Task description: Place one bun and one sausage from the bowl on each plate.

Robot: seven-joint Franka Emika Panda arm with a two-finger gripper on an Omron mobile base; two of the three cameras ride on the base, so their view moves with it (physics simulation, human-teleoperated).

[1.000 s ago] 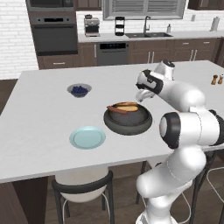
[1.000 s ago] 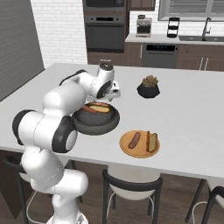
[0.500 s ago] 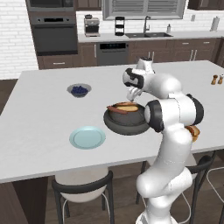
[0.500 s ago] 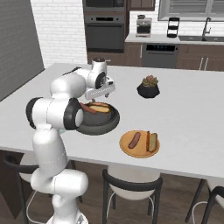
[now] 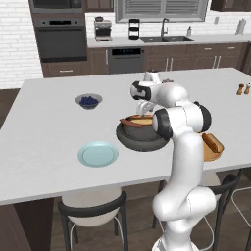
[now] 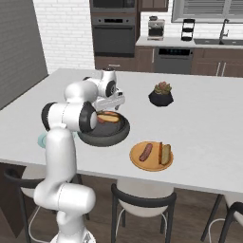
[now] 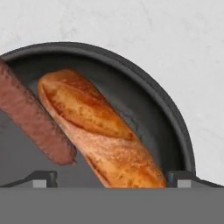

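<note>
Bowl [image 7: 175,118] rim curves close on one side; bare white counter [image 5: 44,137] beyond. My gripper [image 7: 111,177] hangs over bowl, jaws wide apart, holding nothing. Bun [image 7: 96,127] & sausage [image 7: 30,120] lie side by side below. Blue plate [image 5: 98,154] bare; orange plate [image 6: 152,155] has both.

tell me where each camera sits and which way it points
left base view: behind the arm on its left, looking forward and down at the counter; arm rises lower right, gripper over the bowl.
right base view: behind on its right; arm lower left, same bowl.
hand view: looks into the bowl at bun and sausage.
</note>
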